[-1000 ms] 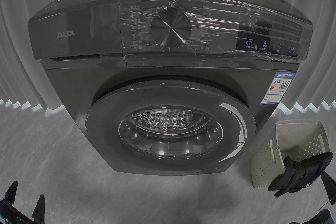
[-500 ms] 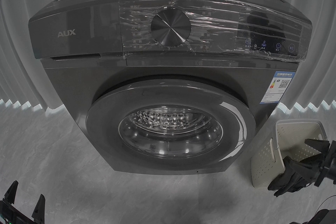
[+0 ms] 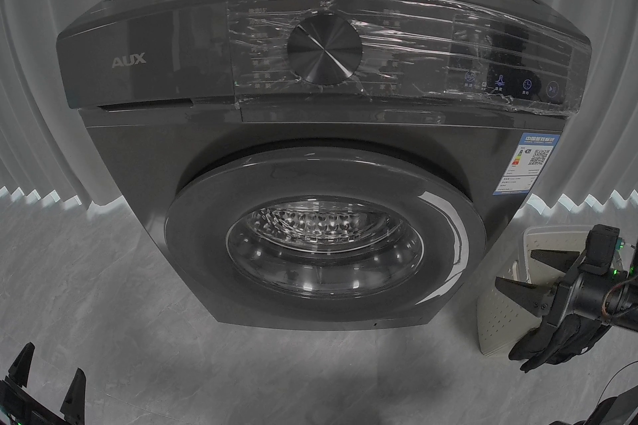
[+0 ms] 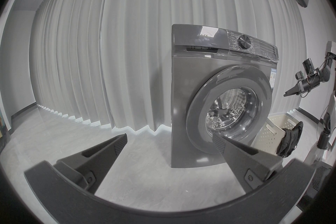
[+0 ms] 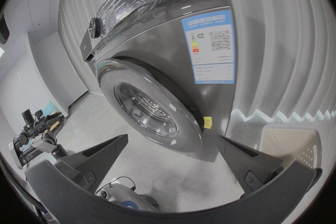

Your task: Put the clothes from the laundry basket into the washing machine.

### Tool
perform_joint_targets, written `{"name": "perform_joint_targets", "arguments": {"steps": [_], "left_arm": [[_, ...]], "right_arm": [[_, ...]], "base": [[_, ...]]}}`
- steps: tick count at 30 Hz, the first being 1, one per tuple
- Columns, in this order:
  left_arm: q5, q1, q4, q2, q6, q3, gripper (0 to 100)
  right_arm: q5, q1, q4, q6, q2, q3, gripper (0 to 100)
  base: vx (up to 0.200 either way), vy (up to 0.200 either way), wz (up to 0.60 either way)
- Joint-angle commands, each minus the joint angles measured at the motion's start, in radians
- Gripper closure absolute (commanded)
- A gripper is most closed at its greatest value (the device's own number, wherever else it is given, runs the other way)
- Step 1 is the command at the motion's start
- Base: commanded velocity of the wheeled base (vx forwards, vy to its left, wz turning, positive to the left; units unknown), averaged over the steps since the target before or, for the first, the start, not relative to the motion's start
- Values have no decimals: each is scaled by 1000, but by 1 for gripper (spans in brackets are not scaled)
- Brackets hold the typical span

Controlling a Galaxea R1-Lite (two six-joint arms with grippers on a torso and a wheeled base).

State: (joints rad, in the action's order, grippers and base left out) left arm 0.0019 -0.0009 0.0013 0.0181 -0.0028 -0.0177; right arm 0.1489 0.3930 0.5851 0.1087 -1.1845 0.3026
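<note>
Two grippers, both spread wide and both empty.

From the head view, the right gripper has come in within the last second from the low corner. It now hangs above the laundry basket, fingers pointing toward the washing machine. The dark garment lies below the gripper, draped over the basket's near rim where it lay before, and the fingers are apart from it. The round door is shut and sits ahead of the fingertips, off to their inner side. The left gripper sits low and well apart from all of this, unmoved. The slight shift of the whole picture is the camera's own.

From the left wrist view, the door is far ahead of the open left fingers. The basket and garment stand beyond, with the right gripper raised above them.

From the right wrist view, the door lies ahead between the spread fingers. The basket is just past the outer finger.

My reading is that the move without cloth means no pick was made. Nothing can go in while the door is shut, so the right arm is probably heading to open it first. Loading has not begun.
</note>
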Motion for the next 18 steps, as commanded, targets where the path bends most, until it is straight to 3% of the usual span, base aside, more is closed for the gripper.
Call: {"name": "perform_joint_targets", "arguments": {"steps": [1,10,15,18], "left_arm": [[1,-1,0,-18,0,18,0],[0,-1,0,-18,0,18,0],[1,-1,0,-18,0,18,0],[0,-1,0,-18,0,18,0]], "right_arm": [[-3,-3,42,2,-95,21,0],[-5,-6,84,-1,-149,24,0],[-14,-9,211,-4,-236,23,0],[-28,-2,219,-4,-251,26,0]], "base": [[0,0,0],[0,0,0],[0,0,0],[0,0,0]]}}
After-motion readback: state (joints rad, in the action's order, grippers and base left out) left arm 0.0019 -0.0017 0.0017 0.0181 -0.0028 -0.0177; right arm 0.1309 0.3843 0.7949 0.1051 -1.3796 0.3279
